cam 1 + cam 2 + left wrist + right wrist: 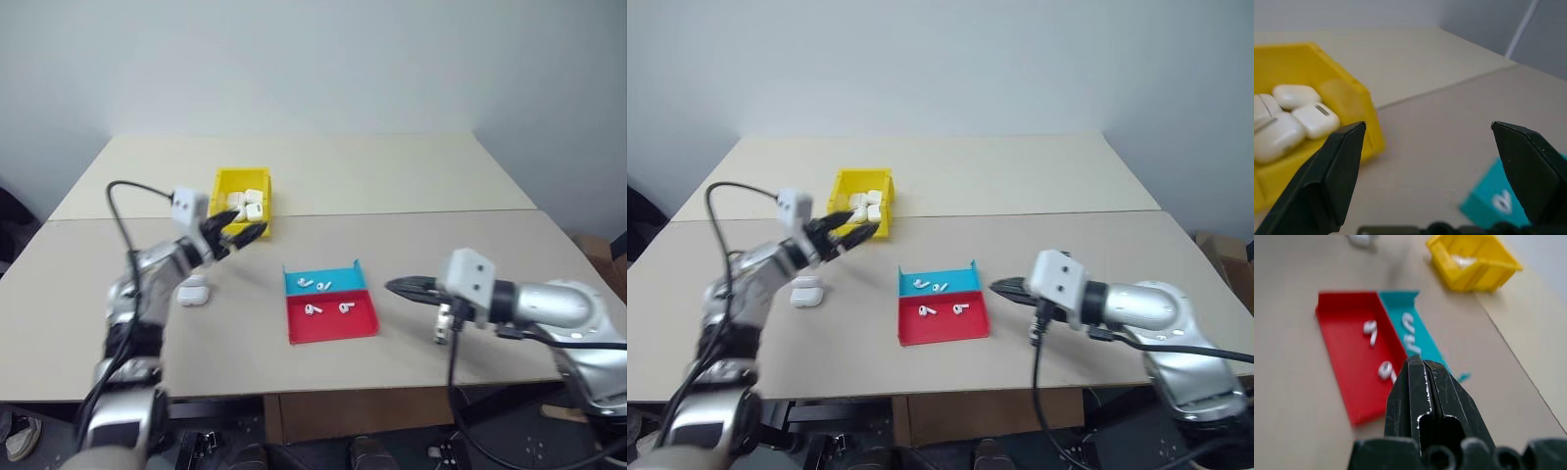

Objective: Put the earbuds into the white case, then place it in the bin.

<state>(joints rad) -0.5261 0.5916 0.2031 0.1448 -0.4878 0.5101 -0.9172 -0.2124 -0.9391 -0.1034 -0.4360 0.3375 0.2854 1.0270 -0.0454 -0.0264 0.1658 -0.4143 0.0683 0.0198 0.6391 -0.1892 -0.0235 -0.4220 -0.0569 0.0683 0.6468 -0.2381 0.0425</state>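
The yellow bin (pixel 227 182) stands at the back left of the table with several white cases (pixel 247 204) inside. My left gripper (pixel 250 229) hovers open and empty just in front of the bin's near wall. One more white case (pixel 193 292) lies on the table below my left forearm. Earbuds lie in the tray: two in the blue half (pixel 304 284) and two in the red half (pixel 313 309). My right gripper (pixel 394 287) is shut and empty, its tip just right of the tray. The right wrist view shows these shut fingers (pixel 1418 377) over the tray's edge.
The shallow red-and-blue tray (pixel 333 327) sits at the table's middle front. A seam runs across the table under the bin. The left wrist view shows the bin (pixel 1347 100) and a blue tray corner (pixel 1488 198). Bare tabletop lies to the right and behind.
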